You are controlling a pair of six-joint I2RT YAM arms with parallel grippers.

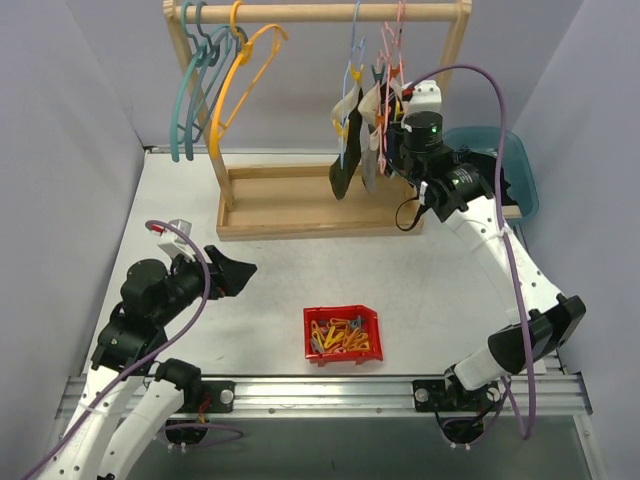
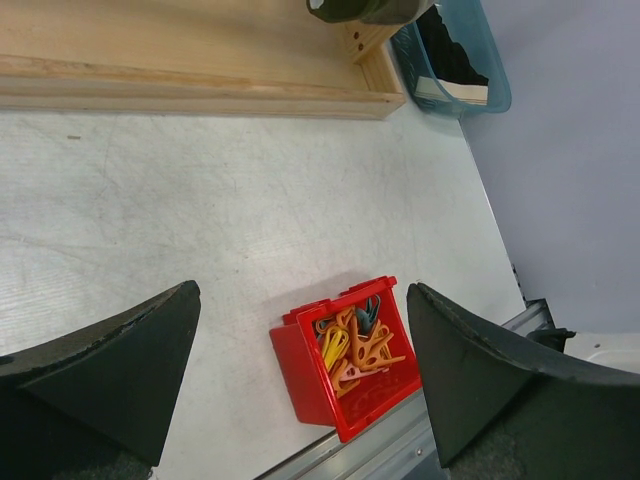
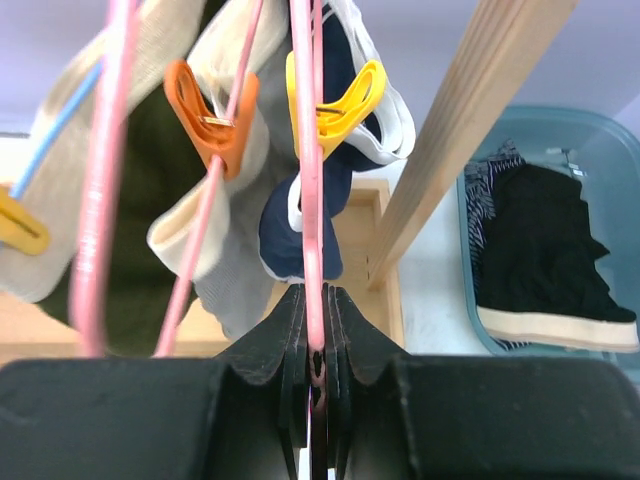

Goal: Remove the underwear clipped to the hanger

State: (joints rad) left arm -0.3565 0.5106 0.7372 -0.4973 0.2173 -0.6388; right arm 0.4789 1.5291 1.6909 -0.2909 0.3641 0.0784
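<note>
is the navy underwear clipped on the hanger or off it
Clipped on: a yellow clip pins the navy underwear by its pale waistband to the pink hanger, which the right gripper pinches below.

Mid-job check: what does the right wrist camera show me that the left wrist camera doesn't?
Right wrist only: the right gripper shut on a pink hanger, with the navy underwear pinned above by a yellow clip and an orange clip beside it. Left wrist only: the open left gripper over the table and a red bin of clips. Both: the teal bin holding a dark garment, and the wooden rack base.
</note>
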